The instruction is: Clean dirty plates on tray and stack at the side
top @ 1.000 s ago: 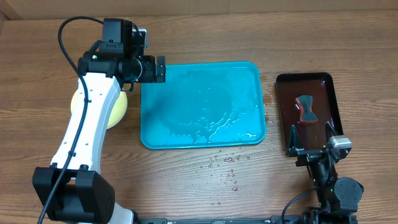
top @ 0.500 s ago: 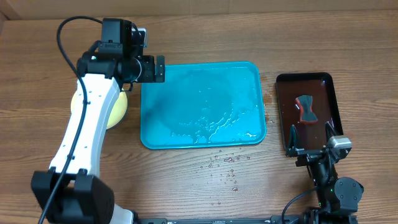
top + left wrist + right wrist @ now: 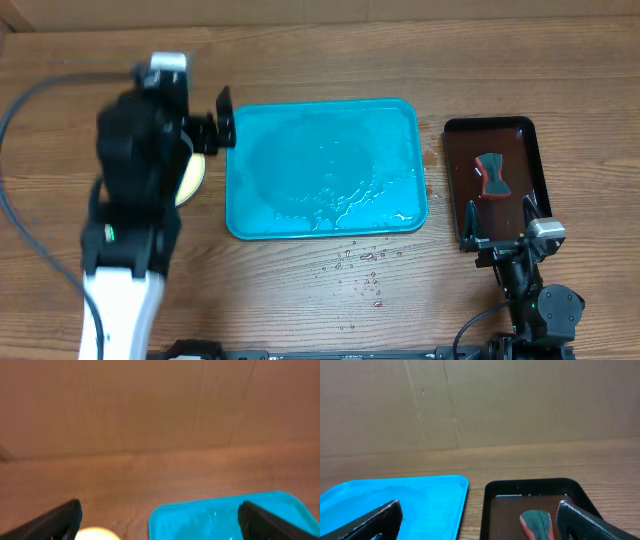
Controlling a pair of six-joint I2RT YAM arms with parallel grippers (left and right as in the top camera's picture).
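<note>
1. Nearest you: the right claw (image 3: pixel 500 222), well above the counter (image 3: pixel 250 300), jaws spread full, nothing held. It sits at the near end of the dark tray (image 3: pixel 460 150), where what looks like a scrub pad (image 3: pixel 492 175) lies in brown liquid.

2. Droplets (image 3: pixel 360 265): scattered on the counter just before the big tray's near rim.

3. The tray (image 3: pixel 300 150): mid-counter, long axis left to right, wet, no plates on it.

4. The plates (image 3: pixel 192 172): on the counter just beside the tray's left rim. Only a pale yellow edge shows under the left arm, so you cannot count the stack from here.

5. The left claw (image 3: pixel 226 120): over the tray's far-left corner, jaws wide, empty. Its arm shows blurred from overhead.

6. Farthest: cardboard wall (image 3: pixel 150 405).

Relation to mind: the plates lie to the left claw's left and nearer you, beneath its own arm. Being round, they offer no long axis to line up on. The left arm is far the closer; the right stands well apart, with the whole tray between. Only the tray's rim borders the stack. With the tray bare, little seems left to do.
</note>
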